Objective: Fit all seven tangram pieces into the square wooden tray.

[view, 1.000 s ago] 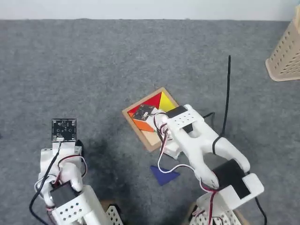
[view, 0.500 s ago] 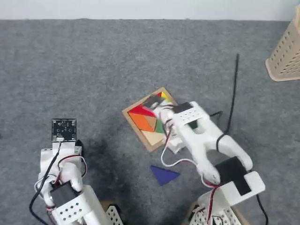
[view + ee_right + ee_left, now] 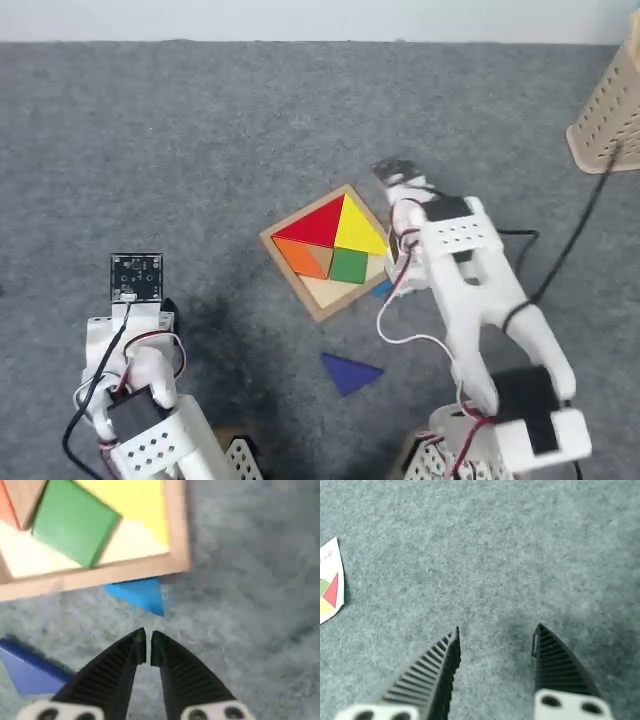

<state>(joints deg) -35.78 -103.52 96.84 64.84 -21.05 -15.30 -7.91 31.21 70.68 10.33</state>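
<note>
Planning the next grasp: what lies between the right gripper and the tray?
A light blue triangle, on the carpet beside the tray, in the right wrist view.

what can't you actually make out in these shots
- Light blue piece: whether it runs under the tray rim, right wrist view; the right arm covers most of it in the high view.
- Dark blue triangle: cut off by the right wrist view's edge.
- Card: cut off by the left wrist view's edge.

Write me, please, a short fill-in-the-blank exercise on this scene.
The square piece in the tray is ____.
The left gripper is ____ (open/shut).
The dark blue triangle lies ____ (inside/outside) the tray.
Missing words: green; open; outside.
</note>
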